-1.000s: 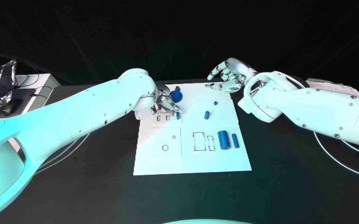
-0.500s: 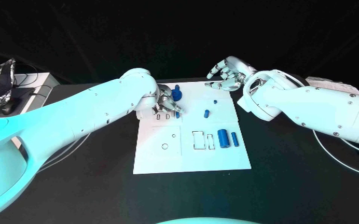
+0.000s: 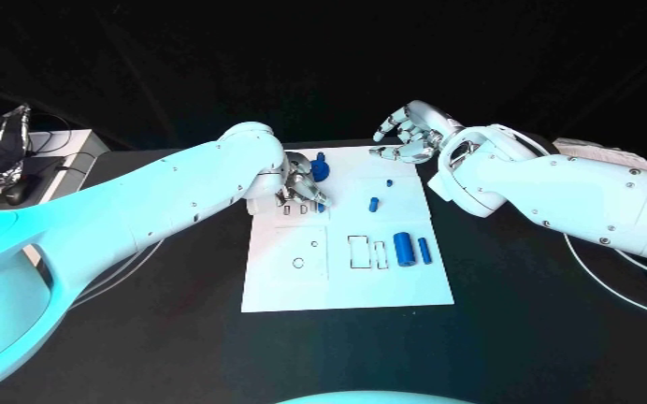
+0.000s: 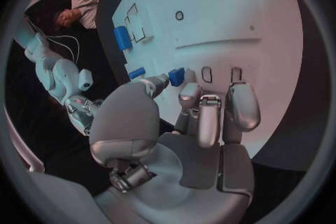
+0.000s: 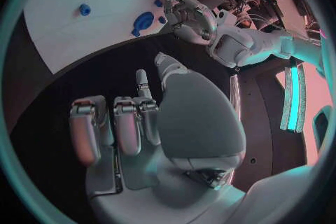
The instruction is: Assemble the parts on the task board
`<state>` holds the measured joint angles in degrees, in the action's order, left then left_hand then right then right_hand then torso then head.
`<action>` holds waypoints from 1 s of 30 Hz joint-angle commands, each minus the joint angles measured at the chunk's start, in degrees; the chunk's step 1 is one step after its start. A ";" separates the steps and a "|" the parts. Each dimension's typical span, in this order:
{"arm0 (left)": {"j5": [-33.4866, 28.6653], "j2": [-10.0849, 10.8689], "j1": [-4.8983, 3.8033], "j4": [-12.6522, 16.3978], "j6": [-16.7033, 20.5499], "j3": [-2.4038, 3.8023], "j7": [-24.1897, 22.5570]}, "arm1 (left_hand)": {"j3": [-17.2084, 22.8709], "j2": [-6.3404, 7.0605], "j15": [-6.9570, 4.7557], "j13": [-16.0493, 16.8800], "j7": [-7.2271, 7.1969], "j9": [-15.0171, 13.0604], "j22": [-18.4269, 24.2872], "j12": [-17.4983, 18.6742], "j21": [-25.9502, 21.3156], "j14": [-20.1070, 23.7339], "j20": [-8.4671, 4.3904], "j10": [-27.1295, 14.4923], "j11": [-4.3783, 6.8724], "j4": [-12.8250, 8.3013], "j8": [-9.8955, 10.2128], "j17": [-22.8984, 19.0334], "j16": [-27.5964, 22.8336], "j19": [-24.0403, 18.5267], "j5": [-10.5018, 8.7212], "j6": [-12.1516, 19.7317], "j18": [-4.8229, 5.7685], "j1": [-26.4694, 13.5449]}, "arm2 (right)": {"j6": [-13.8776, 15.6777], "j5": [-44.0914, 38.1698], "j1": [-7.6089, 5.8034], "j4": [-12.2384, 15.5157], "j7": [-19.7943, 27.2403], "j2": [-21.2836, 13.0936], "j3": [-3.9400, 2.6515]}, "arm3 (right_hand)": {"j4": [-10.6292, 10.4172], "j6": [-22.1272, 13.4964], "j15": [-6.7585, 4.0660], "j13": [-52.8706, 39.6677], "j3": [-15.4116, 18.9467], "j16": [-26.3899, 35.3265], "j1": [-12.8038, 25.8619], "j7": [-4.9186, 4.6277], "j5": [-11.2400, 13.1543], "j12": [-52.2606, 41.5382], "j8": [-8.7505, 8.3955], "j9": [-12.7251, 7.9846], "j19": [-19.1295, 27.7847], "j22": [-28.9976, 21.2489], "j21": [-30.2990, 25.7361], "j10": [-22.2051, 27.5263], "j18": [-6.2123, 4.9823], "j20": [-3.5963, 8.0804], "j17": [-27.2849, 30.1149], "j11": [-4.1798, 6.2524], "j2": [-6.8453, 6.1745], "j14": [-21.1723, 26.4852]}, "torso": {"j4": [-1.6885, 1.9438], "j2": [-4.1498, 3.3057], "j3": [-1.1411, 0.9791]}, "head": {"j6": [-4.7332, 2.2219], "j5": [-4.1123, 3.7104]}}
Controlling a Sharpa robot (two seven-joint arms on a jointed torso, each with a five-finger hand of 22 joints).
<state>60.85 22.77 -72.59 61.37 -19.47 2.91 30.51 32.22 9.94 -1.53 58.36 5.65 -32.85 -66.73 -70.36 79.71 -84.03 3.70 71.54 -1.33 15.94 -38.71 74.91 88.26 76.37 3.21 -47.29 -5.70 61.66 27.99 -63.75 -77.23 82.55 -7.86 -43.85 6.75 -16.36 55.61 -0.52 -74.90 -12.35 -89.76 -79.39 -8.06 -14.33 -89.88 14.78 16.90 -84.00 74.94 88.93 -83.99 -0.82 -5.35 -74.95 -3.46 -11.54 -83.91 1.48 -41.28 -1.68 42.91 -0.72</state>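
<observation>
1. Look at the board [image 3: 348, 282] first. It is the white plate in the middle of the table [image 3: 539, 329], and the blue parts lie or stand on it.
2. A big cylinder [image 3: 403, 251] and a thin bar [image 3: 424, 252] lie side by side near the board's right edge, beside some outlined slots. I think they wait there until their turn.
3. A small peg [image 3: 374, 205] stands nearer the middle, and a tiny blue piece [image 3: 388, 182] sits just behind it.
4. A round blue part [image 3: 318, 169] sits at the far edge, right next to your left hand [image 3: 299, 187].
5. Your left hand is low over the board's far left part. In the left wrist view a small blue piece [image 4: 176, 76] sits right at the tip of the thumb [image 4: 155, 85], close to two small slots. I think you are holding it there to push it in, but you cannot tell for sure if it is pinched or only touched. The other fingers [image 4: 210, 117] are curled down toward the board.
6. Your right hand [image 3: 409, 137] is up off the table, past the board's far right corner. Its fingers are curled in and hold nothing. It looks parked there to stay out of the way.
</observation>
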 commanded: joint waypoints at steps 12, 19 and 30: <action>-4.32 -0.13 0.00 -0.15 0.45 -0.05 -0.63 | 15.34 0.00 -1.12 -5.01 -0.74 -7.99 0.36 3.58 0.09 -4.60 -0.15 -2.56 0.67 -6.50 -0.73 11.61 -0.21 -0.84 -0.04 1.36 0.63 4.17 | -1.31 -1.53 0.01 -0.32 -0.38 0.44 -0.02 | -0.21 -0.50 -0.10 -15.10 0.18 -0.24 0.40 0.00 0.40 -0.12 -0.09 0.12 -5.46 14.23 -0.07 -6.01 0.51 0.06 -15.05 0.00 -0.01 -6.09 | 0.02 -0.02 -0.05 | 0.10 0.22; -5.71 0.46 0.07 0.06 2.30 -0.06 -0.84 | 19.17 0.00 -1.34 -5.33 -1.07 -11.21 0.13 3.95 0.22 -4.59 -0.26 -2.30 0.94 -10.67 -1.96 11.60 -0.25 -0.82 0.42 1.27 0.66 4.36 | -1.40 -1.65 0.10 -0.62 -0.40 0.58 0.00 | -0.21 -0.50 -0.10 -15.10 0.18 -0.24 0.40 0.00 0.40 -0.12 -0.09 0.12 -5.46 14.23 -0.07 -6.01 0.51 0.06 -15.05 0.00 -0.01 -6.09 | -0.01 -0.06 -0.06 | -0.04 0.38; -8.06 4.04 0.16 3.50 3.55 0.02 -0.68 | 22.20 0.67 -2.15 -4.44 -2.06 -17.36 -1.42 3.12 1.03 -5.29 -0.87 -0.16 1.87 -13.05 -5.21 13.26 0.69 0.20 6.98 0.38 0.95 0.99 | -1.56 -1.68 0.26 -0.74 -0.37 0.38 0.03 | -0.22 -0.50 -0.10 -15.10 0.17 -0.24 0.42 0.00 0.54 -0.12 -0.08 0.16 -5.42 14.17 -0.15 -6.01 0.49 0.05 -15.05 0.00 0.05 -6.09 | 0.16 0.00 0.00 | 0.06 0.32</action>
<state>54.69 26.70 -72.44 64.41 -16.98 2.89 30.31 47.91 10.80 -3.38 53.96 5.20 -38.10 -68.10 -67.00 80.56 -84.05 2.96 71.08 0.59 8.92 -41.13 74.91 88.64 76.47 9.87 -45.71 -5.70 63.23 27.24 -64.70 -77.02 81.80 -8.36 -43.44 6.79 -16.36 55.61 -0.52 -74.95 -12.35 -89.76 -79.40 -8.06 -13.96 -89.88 14.78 17.01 -84.00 74.92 88.93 -83.99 -0.81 -5.35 -74.93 -3.46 -11.54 -83.91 1.56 -41.32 -1.71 42.87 -0.38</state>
